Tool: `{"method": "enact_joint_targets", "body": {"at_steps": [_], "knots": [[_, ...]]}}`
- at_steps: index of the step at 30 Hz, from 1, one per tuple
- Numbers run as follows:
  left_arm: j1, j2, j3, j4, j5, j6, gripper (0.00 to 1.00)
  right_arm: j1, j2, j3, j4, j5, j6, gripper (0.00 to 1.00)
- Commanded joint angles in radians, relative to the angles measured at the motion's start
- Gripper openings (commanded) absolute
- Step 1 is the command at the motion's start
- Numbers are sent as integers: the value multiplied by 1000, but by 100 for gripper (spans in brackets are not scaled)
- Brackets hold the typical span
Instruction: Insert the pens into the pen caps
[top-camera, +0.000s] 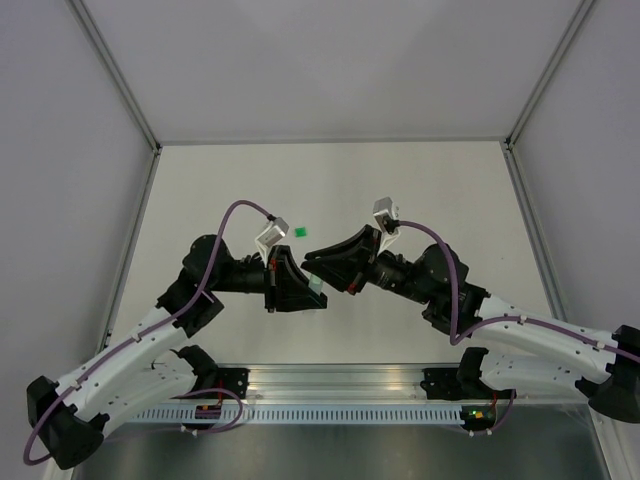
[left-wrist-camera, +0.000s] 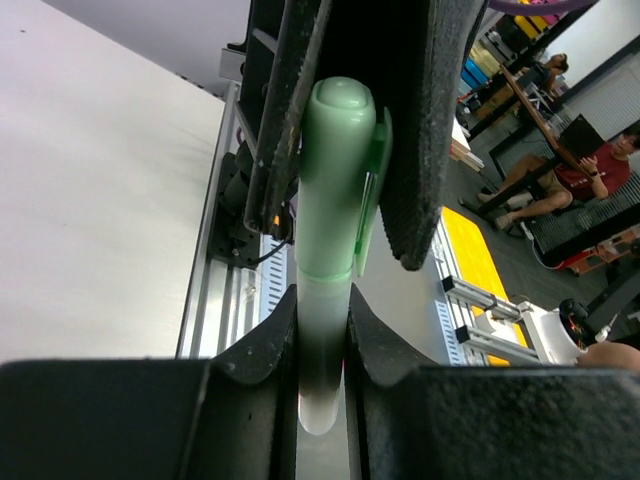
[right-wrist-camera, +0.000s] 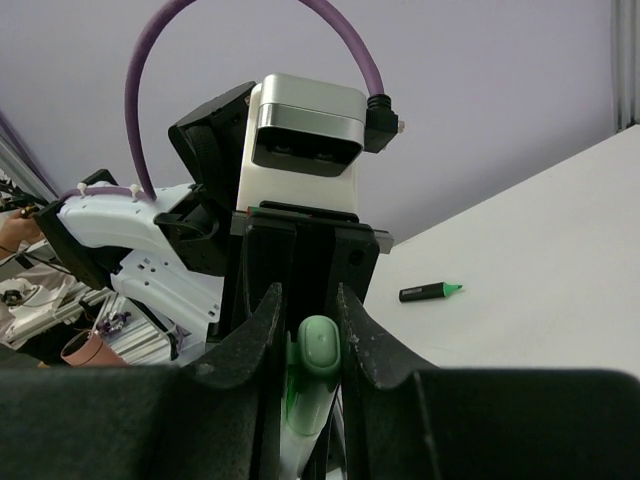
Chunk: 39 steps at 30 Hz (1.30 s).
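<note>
Left gripper (left-wrist-camera: 321, 300): pinching the mint pen (left-wrist-camera: 320, 390) low down, up in the air.
Right gripper (right-wrist-camera: 308, 300): pinching the cap (right-wrist-camera: 320, 347), which looks pushed onto that pen's top.
Table (top-camera: 420, 190): a dark pen (right-wrist-camera: 430, 291) lies alone.
Could go wrong: a crooked pull by the right gripper may pop the cap off — or tug the pen loose.
Count: two pens, one cap — no others seen.

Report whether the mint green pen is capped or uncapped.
Capped. In the left wrist view the green cap sits over the mint pen's end, flush at the seam, no tip showing.
</note>
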Motion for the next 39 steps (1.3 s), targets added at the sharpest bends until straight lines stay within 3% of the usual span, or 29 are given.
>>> {"method": "enact_joint_targets", "body": {"at_steps": [1,7,14,19,21,22,23,27,32,36,37,39], "knots": [[78,-32,176,170,-264,-30,2,41,68,-119,-364,-240,-18,0],[147,4,203,170,-258,-33,2,46,51,-174,-294,-275,49,0],[149,67,196,263,-247,-63,2,53,74,-206,-168,-168,79,0],[149,103,136,352,-195,-93,2,53,85,-113,-200,-33,59,0],[149,107,101,381,-157,-85,2,52,67,-74,-223,66,45,6],[149,110,90,381,-145,-71,2,50,59,-27,-263,111,39,17],[149,110,73,377,-122,-62,2,49,45,-1,-283,146,31,21],[149,112,28,392,-66,-31,2,31,47,163,-386,306,-27,31],[149,84,-14,389,-65,-10,2,-17,103,376,-475,299,-75,50],[149,75,-41,420,-56,-24,2,-51,109,435,-516,239,-135,60],[149,75,-48,430,-50,-28,2,-58,106,444,-524,226,-141,68],[149,71,-61,461,-46,-42,2,-68,80,440,-538,220,-153,74]]}}
